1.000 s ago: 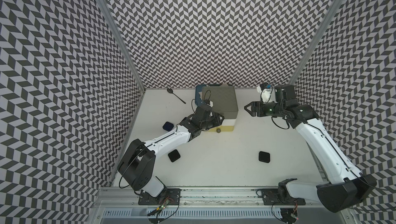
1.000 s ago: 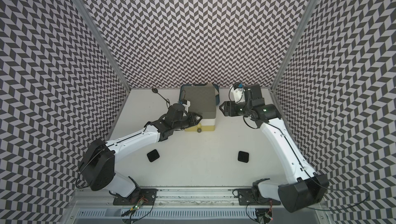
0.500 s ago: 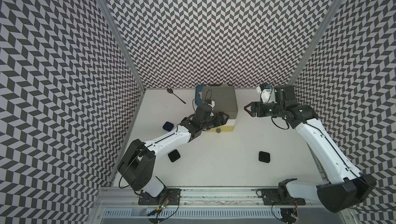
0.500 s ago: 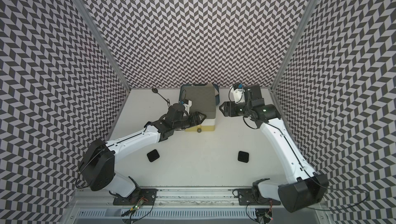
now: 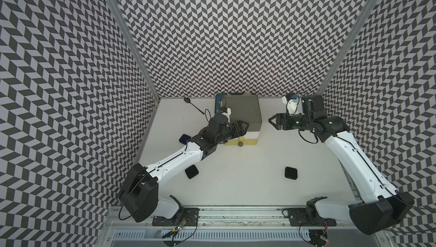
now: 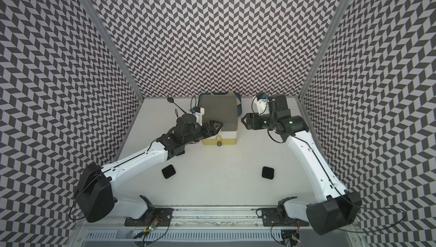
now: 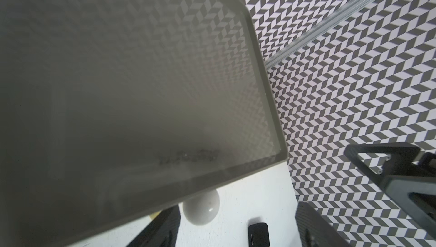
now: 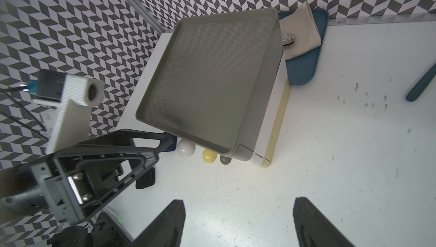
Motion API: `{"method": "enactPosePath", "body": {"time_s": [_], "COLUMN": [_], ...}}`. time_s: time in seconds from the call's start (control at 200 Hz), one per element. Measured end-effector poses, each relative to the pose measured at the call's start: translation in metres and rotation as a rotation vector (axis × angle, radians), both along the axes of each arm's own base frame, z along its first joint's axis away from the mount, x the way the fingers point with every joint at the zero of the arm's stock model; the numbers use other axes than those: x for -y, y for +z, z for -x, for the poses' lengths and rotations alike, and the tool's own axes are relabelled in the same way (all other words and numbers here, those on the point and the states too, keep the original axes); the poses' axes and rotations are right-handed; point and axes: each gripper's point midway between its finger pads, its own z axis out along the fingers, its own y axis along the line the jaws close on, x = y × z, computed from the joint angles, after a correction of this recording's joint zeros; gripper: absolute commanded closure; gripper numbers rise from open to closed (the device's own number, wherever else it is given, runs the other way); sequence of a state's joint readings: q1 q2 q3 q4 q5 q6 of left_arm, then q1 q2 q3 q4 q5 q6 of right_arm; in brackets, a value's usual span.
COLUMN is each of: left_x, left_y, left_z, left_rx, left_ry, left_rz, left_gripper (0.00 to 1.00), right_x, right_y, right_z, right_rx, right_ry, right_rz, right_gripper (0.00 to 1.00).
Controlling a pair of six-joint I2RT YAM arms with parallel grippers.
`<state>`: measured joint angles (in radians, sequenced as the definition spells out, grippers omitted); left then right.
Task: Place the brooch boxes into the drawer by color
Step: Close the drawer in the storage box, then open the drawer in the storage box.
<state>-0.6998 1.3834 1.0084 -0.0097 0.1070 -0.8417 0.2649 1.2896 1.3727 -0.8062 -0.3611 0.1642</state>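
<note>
The drawer (image 5: 243,109) is a three-tier chest at the back of the table, and its grey, white and yellow tiers all look pushed in. My left gripper (image 5: 243,126) is open at its front, with the white knob (image 7: 201,206) just inside one finger (image 7: 160,229) and not pinched. Right of the chest, my right gripper (image 5: 271,120) hangs open and empty over bare table (image 8: 238,224). Three brooch boxes lie loose on the table: a black one (image 5: 191,171) beside my left forearm, a black one (image 5: 291,173) on the right, and a navy one (image 5: 184,138) partly hidden behind my left arm.
A dark blue tray (image 8: 306,68) with a folded cloth (image 8: 299,35) lies behind the chest. A black spoon (image 5: 193,105) lies at the back left, and a teal handle (image 8: 422,83) lies on the table in the right wrist view. Patterned walls close in three sides.
My left gripper was shut at the chest's front a second ago and has opened. The right arm and the loose boxes have stayed put.
</note>
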Motion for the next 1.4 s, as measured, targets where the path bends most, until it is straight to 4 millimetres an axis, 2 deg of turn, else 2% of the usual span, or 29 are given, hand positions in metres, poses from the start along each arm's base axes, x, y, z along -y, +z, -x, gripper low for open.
{"method": "enactPosePath", "body": {"time_s": [0.08, 0.18, 0.35, 0.541, 0.661, 0.756, 0.856, 1.001, 1.237, 1.397], "left_x": [-0.006, -0.005, -0.008, -0.039, -0.053, -0.054, -0.052, -0.038, -0.012, -0.003], "left_y": [0.004, -0.005, -0.041, -0.085, -0.097, -0.096, -0.107, -0.12, -0.117, -0.118], "left_z": [0.009, 0.027, 0.066, 0.094, 0.087, 0.079, 0.075, 0.067, 0.055, 0.043], "left_rx": [0.025, 0.04, 0.055, 0.149, 0.208, 0.275, 0.332, 0.374, 0.427, 0.434], "left_ry": [0.014, 0.016, 0.024, 0.139, 0.236, 0.282, 0.288, 0.264, 0.251, 0.256], "left_rz": [-0.006, -0.042, -0.142, -0.226, -0.285, -0.282, -0.312, -0.377, -0.375, -0.381], "left_gripper": [0.18, 0.2, 0.2, 0.22, 0.21, 0.22, 0.21, 0.21, 0.23, 0.24], "right_x": [0.0, 0.001, 0.001, 0.002, 0.002, 0.002, 0.002, 0.002, 0.001, 0.0], "right_y": [0.002, 0.006, 0.011, 0.007, 0.005, 0.005, 0.005, 0.003, -0.003, -0.011], "right_z": [0.001, 0.004, 0.007, 0.008, 0.008, 0.008, 0.007, 0.007, 0.004, -0.001], "right_rx": [0.005, 0.016, 0.032, 0.021, 0.018, 0.018, 0.019, 0.018, 0.003, -0.016], "right_ry": [0.001, 0.002, 0.002, 0.002, 0.002, 0.002, 0.002, 0.001, 0.004, 0.008], "right_rz": [-0.002, -0.006, -0.01, -0.008, -0.007, -0.007, -0.008, -0.006, 0.001, 0.015], "right_gripper": [0.24, 0.23, 0.24, 0.23, 0.24, 0.24, 0.23, 0.24, 0.24, 0.24]}}
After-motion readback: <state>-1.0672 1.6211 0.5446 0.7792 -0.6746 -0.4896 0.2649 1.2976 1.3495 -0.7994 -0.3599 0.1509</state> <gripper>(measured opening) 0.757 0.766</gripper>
